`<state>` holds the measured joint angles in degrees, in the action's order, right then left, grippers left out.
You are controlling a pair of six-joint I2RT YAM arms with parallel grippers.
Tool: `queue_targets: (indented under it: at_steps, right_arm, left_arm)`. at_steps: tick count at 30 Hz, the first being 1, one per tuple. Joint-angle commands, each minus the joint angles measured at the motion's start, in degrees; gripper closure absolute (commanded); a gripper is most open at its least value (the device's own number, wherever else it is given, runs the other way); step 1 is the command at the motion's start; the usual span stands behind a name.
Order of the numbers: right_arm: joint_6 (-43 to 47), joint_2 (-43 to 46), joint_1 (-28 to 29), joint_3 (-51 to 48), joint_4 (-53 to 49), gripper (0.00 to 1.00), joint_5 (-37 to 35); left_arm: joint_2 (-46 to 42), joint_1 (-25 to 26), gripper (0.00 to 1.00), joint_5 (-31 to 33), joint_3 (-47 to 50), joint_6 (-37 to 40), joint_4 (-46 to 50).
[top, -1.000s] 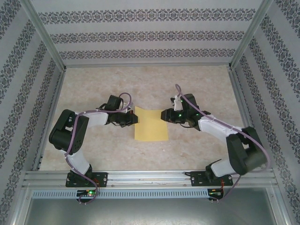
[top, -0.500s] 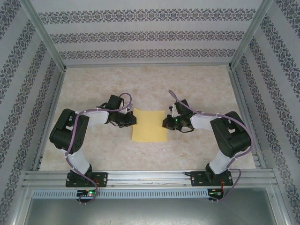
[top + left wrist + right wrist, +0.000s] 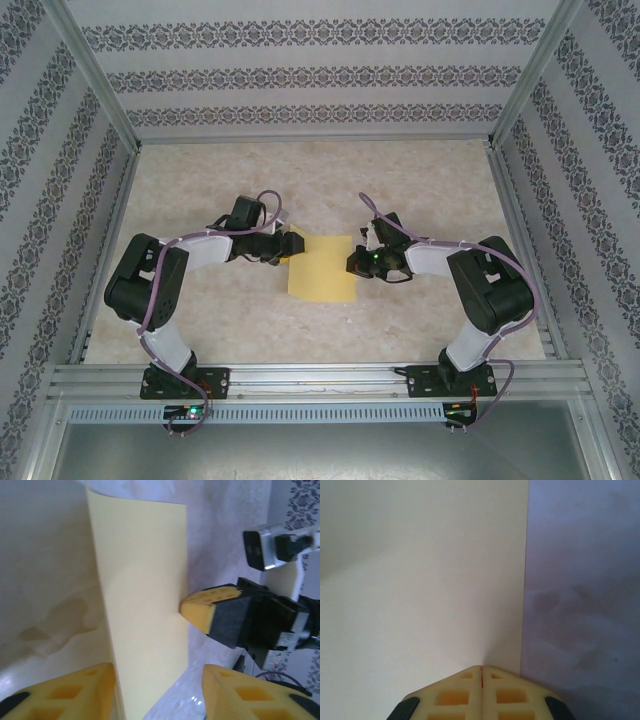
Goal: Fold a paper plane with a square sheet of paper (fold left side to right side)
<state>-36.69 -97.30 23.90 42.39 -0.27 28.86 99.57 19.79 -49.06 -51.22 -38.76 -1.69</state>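
Observation:
The square sheet of paper (image 3: 322, 270) lies yellow on the marbled table between the two arms. My left gripper (image 3: 292, 243) is at its upper left corner. In the left wrist view the sheet (image 3: 145, 595) runs away from me, its near edge between my left gripper's (image 3: 157, 682) open jaws, close to the left finger (image 3: 75, 692). My right gripper (image 3: 352, 263) is shut, its tips resting on the paper's right edge. Those closed tips (image 3: 202, 611) also show against the sheet's right edge. From the right wrist, the shut gripper (image 3: 481, 669) touches the pale sheet (image 3: 420, 580) near its border.
Patterned walls (image 3: 60, 150) enclose the table on three sides. An aluminium rail (image 3: 320, 378) with both arm bases runs along the near edge. Bare marbled table (image 3: 320, 180) lies behind the paper and to both sides.
The right arm came down, shut, and set its tips on the paper's right edge. The left gripper opened and shifted slightly right and back at the left corner.

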Motion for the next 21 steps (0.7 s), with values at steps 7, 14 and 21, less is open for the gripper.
queue_targets:
  at_steps: [7,14,21]
  right_arm:
    - [0.31,-1.86,0.53,-0.12,-2.50,1.00,-2.82]
    - [-0.17,-0.56,0.62,-0.94,-0.95,1.00,-1.41]
    - [-1.77,0.79,0.62,-1.96,1.75,1.00,0.45]
  left_arm:
    - [1.59,4.12,0.40,-3.15,-5.09,-4.99,-6.34]
    - [5.33,5.90,0.38,-1.37,-8.04,-3.55,-5.20]
    - [8.17,7.00,0.54,0.50,-9.67,-2.24,-3.80]
